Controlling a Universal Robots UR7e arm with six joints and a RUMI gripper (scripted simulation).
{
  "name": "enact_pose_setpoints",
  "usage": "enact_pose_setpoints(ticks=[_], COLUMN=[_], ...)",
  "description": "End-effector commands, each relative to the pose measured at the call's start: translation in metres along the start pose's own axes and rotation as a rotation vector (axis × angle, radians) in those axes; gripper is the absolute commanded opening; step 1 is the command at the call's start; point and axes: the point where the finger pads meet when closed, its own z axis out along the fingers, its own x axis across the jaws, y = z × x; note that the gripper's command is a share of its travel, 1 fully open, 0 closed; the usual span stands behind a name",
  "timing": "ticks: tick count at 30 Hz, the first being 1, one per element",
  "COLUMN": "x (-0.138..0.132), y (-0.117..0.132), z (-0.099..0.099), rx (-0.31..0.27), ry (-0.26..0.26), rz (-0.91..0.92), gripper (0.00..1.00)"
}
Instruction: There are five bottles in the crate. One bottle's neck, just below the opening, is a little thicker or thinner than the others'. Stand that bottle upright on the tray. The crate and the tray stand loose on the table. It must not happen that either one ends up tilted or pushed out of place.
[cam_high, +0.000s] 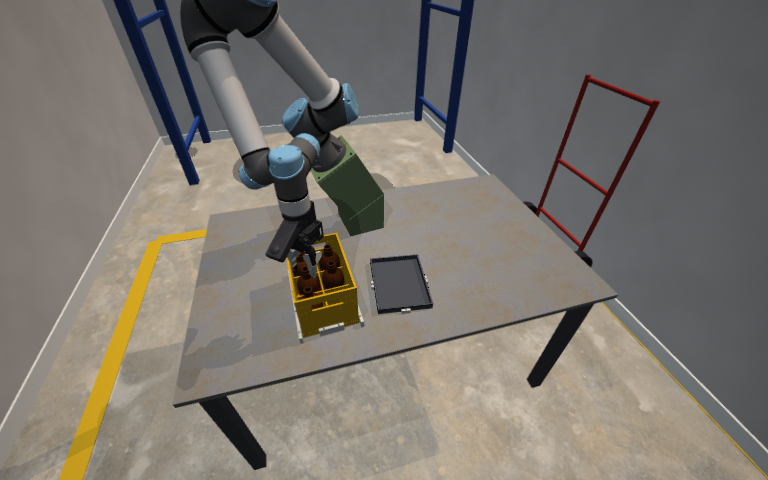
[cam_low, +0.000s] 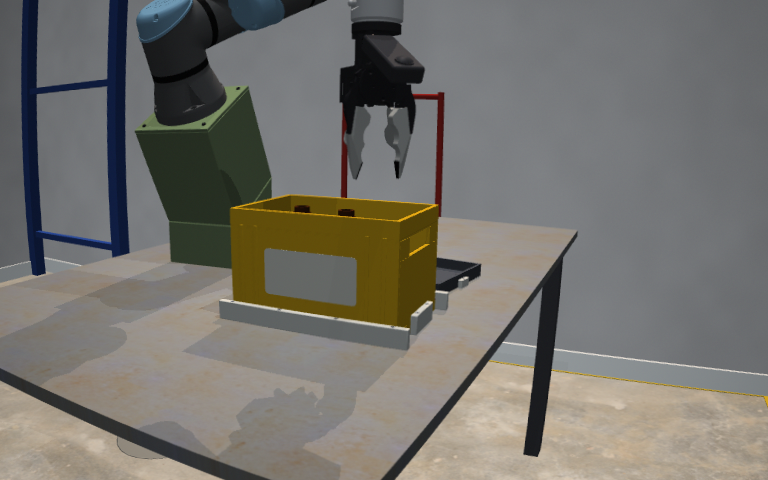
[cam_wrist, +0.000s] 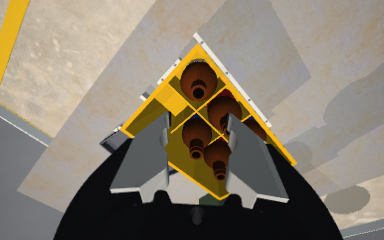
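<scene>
The yellow crate (cam_high: 331, 312) (cam_low: 249, 254) (cam_wrist: 146, 116) stands on the table (cam_high: 487, 243), with several brown bottles upright in its cells. In the wrist view I look down on their openings; one bottle (cam_wrist: 198, 84) stands in the far cell, and two bottles (cam_wrist: 196, 136) (cam_wrist: 218, 159) show between my fingers. Two bottle tops (cam_low: 301, 208) (cam_low: 346, 212) peek over the rim in the exterior view. My gripper (cam_high: 308, 259) (cam_low: 376, 172) (cam_wrist: 198, 113) hangs just above the crate, partly open and empty. The dark tray (cam_high: 374, 283) (cam_low: 455, 271) lies empty to the right of the crate.
The arm's green pedestal (cam_high: 353, 198) (cam_low: 198, 169) stands on the table behind the crate. Grey corner brackets (cam_low: 317, 327) sit at the crate's foot. A red frame (cam_high: 600, 169) and blue frames (cam_high: 453, 73) stand on the floor beyond the table.
</scene>
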Motion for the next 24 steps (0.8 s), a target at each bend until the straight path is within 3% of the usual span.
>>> enact_pose_setpoints(ticks=[1, 24], x=[-0.0001, -0.0002], y=[-0.0004, -0.0005], z=[-0.0005, 0.0042], rx=[0.001, 0.001], ry=[-0.001, 0.000], rz=[0.000, 0.000], gripper=[0.38, 0.38])
